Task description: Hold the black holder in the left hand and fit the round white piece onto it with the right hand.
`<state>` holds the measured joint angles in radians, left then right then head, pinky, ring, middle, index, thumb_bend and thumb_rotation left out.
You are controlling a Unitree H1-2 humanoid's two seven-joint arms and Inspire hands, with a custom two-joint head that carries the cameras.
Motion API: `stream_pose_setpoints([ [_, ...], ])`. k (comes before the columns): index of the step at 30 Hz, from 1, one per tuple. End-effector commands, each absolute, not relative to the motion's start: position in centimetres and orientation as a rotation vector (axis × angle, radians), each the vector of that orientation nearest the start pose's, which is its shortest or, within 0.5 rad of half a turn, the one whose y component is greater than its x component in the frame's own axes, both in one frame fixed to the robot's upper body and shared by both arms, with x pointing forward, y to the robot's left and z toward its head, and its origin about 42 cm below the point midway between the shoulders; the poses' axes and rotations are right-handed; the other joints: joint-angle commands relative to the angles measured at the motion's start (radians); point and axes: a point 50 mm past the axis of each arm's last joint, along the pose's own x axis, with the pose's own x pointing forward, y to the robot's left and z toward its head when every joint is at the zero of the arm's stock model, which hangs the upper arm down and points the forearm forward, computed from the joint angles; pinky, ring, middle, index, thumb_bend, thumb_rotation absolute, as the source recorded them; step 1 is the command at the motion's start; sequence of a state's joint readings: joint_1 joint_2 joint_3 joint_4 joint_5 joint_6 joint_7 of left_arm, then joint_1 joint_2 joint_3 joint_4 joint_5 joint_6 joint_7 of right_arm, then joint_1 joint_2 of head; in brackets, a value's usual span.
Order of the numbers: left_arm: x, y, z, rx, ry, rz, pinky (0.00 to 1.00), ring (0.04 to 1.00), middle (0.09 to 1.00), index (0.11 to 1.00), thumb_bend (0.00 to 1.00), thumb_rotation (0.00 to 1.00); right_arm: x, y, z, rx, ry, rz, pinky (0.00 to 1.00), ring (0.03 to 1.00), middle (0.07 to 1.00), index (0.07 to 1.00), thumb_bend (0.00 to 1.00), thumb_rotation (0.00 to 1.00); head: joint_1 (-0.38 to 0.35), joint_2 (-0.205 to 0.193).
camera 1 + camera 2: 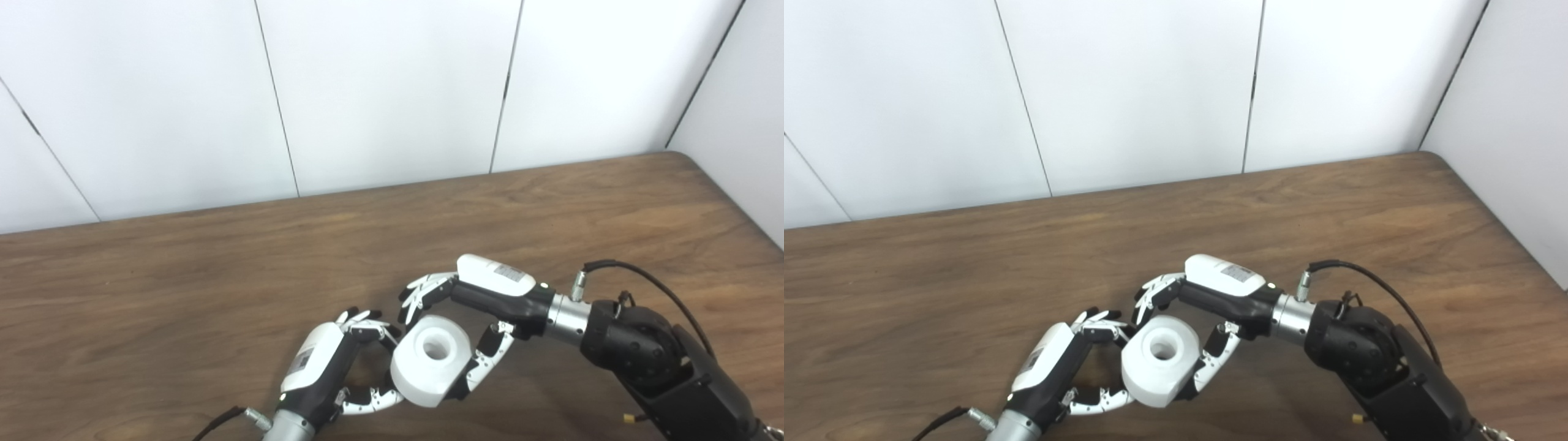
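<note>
The round white piece (429,361), a thick roll with a hole in its middle, hangs tilted just above the table near the front edge. My right hand (484,306) is shut on it, fingers (419,294) over its far side and thumb (490,358) against its right side. My left hand (331,367) meets the roll from the left, fingers (364,324) curled above and thumb (373,399) curled below, touching the roll's left rim. The black holder sits inside that curled grip, hidden behind the roll and the left hand.
The brown wooden table (184,294) stretches to white wall panels (392,92) at the back. Its rounded right corner (680,156) lies at the far right. A black cable (649,282) loops over my right wrist.
</note>
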<state>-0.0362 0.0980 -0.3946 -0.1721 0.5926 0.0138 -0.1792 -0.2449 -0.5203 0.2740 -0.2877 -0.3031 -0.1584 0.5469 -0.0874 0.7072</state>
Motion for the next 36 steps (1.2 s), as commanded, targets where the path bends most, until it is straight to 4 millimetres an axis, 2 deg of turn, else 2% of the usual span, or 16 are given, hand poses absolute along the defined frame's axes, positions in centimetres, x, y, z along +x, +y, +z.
stream_pose_setpoints([
  [1, 27.1, 11.5, 15.2, 0.660, -0.317, -0.486, 1.00, 0.910, 0.748, 0.484, 0.52, 0.06, 30.7, -23.8, 22.8, -0.993, -0.428, 0.875, 0.68, 0.827, 0.714, 0.482, 0.52, 0.14, 0.000, 0.001],
  [24, 27.2, 11.7, 15.2, 0.660, -0.316, -0.478, 1.00, 0.913, 0.750, 0.484, 0.52, 0.06, 30.5, -24.0, 23.7, -0.994, -0.427, 0.873, 0.69, 0.832, 0.736, 0.490, 0.52, 0.14, -0.006, 0.003],
  [29, 27.2, 11.7, 15.2, 0.661, -0.310, -0.483, 1.00, 0.917, 0.754, 0.484, 0.52, 0.06, 30.5, -24.2, 24.1, -1.015, -0.438, 0.863, 0.70, 0.845, 0.775, 0.494, 0.52, 0.15, -0.009, 0.003],
  [30, 27.2, 11.8, 15.2, 0.660, -0.308, -0.483, 1.00, 0.917, 0.754, 0.484, 0.52, 0.06, 30.5, -24.3, 24.2, -1.018, -0.437, 0.863, 0.70, 0.848, 0.782, 0.559, 0.71, 0.17, -0.008, 0.002],
  [31, 27.2, 11.8, 15.2, 0.659, -0.307, -0.484, 1.00, 0.918, 0.754, 0.484, 0.52, 0.06, 30.5, -24.3, 24.2, -1.019, -0.436, 0.863, 0.70, 0.854, 0.790, 0.608, 0.83, 0.19, -0.008, 0.002],
  [34, 27.2, 11.8, 15.3, 0.662, -0.310, -0.482, 1.00, 0.917, 0.753, 0.484, 0.52, 0.06, 30.5, -24.4, 24.5, -1.026, -0.437, 0.863, 0.71, 0.864, 0.801, 0.663, 0.94, 0.20, -0.008, 0.002],
  [36, 27.3, 11.8, 15.3, 0.662, -0.309, -0.481, 1.00, 0.917, 0.754, 0.484, 0.52, 0.06, 30.5, -24.4, 24.8, -1.035, -0.446, 0.858, 0.72, 0.868, 0.807, 0.686, 0.97, 0.19, -0.008, -0.001],
])
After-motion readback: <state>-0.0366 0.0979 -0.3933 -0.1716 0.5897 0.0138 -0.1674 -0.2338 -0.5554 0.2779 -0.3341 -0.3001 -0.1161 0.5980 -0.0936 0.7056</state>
